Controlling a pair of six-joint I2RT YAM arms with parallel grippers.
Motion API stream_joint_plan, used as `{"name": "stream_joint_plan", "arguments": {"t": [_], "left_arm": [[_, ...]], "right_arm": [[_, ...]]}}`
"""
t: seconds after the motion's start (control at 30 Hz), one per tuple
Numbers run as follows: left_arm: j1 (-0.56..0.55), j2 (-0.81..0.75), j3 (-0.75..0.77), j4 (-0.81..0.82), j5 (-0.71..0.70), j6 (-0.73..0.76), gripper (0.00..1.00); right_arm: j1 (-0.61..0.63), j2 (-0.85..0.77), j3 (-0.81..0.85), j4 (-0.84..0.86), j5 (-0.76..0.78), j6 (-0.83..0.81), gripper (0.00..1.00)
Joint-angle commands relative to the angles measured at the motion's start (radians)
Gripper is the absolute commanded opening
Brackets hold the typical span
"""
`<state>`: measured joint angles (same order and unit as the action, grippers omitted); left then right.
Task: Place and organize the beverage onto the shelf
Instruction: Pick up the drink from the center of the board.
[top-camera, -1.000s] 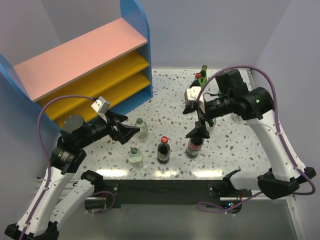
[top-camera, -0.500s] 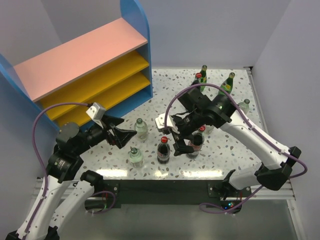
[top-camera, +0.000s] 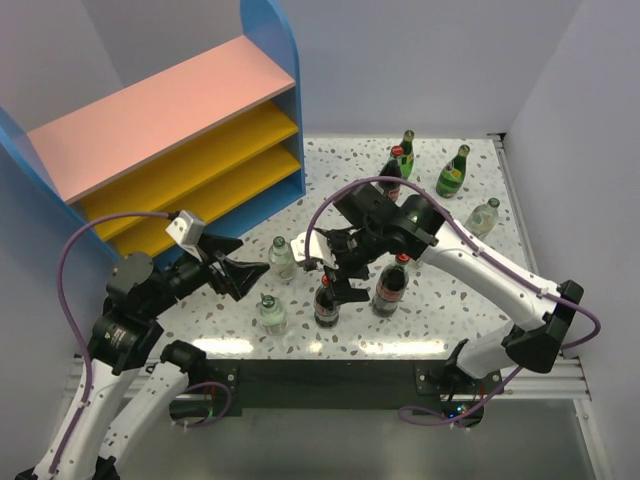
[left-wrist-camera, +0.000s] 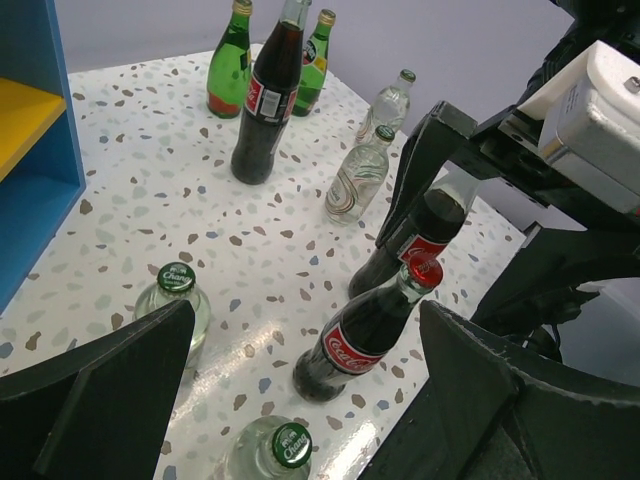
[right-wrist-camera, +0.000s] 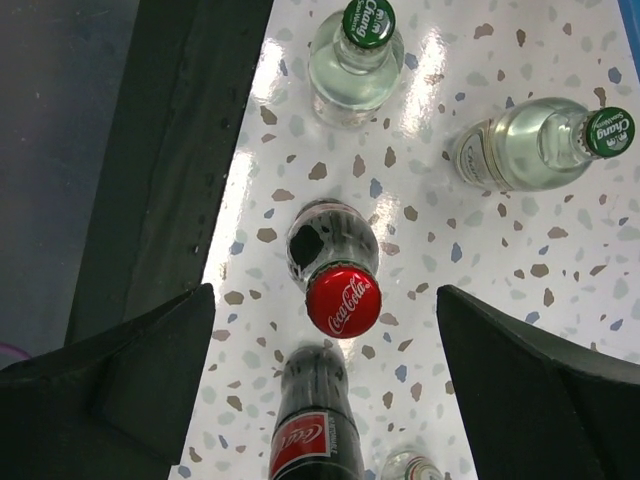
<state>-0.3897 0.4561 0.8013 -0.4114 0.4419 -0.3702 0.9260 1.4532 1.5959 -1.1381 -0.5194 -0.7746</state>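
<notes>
Cola btls (top-camera: 389, 292), clear btls (top-camera: 272, 315), green btls (top-camera: 452, 175) upright; shelf (top-camera: 160, 110) far-left.

Left end effector (left-wrist-camera: 308, 312), right end effector (right-wrist-camera: 326, 292) — spread.

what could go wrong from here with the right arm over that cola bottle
1. The right pincer hangs open over the red-capped cola bottle. The second cola bottle stands close beside it, so the pincer may clip it and tip it on the way down.
2. The left pincer is open by a clear bottle right next to that spot, so the two pincers might bump if both move in.
</notes>
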Motion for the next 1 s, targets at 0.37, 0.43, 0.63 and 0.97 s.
{"name": "stream_joint_plan", "arguments": {"t": [0.37,0.43,0.63,0.97], "left_arm": [[-0.005,-0.028,-0.027,-0.003,-0.020,0.017,1.00],[-0.005,-0.028,-0.027,-0.006,-0.020,0.017,1.00],[-0.005,-0.030,-0.028,-0.003,-0.020,0.019,1.00],[-0.005,-0.025,-0.030,0.000,-0.016,0.022,1.00]], "right_arm": [[0.028,0.026,-0.053,0.078,0.048,0.028,0.75],[0.030,0.029,-0.053,0.078,0.055,0.029,0.71],[0.030,0.033,-0.057,0.084,0.058,0.034,0.58],[0.030,0.033,-0.065,0.089,0.068,0.035,0.49]]}}
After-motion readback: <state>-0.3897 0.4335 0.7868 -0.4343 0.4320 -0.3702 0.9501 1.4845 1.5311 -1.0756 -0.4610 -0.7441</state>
